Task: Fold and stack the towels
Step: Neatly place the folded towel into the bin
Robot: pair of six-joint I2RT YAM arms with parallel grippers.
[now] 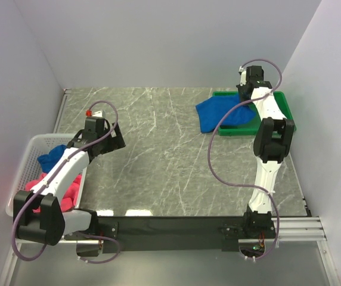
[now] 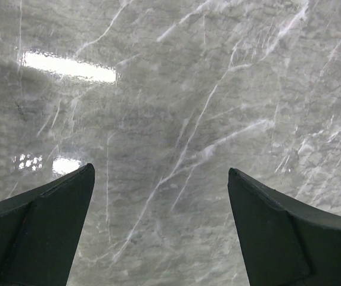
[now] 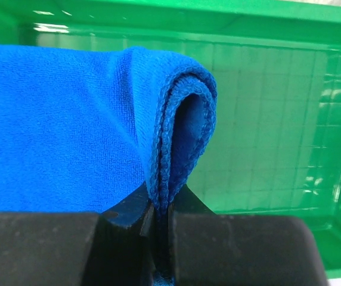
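The stacking step looks to be in hand. The right gripper [image 3: 161, 208] is clenched on the doubled edge of a folded blue terry towel [image 3: 69, 131], held over the shallow green plastic tray [image 3: 266, 149]. Part of the cloth seems to spill past the tray's left rim. Next, the towel should be drawn fully inside the tray, laid flat and let go. Well left of the tray, the left gripper [image 2: 161, 226] hangs spread and empty beside the white mesh basket [image 1: 30, 155].

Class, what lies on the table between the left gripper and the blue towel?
Nothing: from left gripper to blue towel the marble table is bare in the top view.
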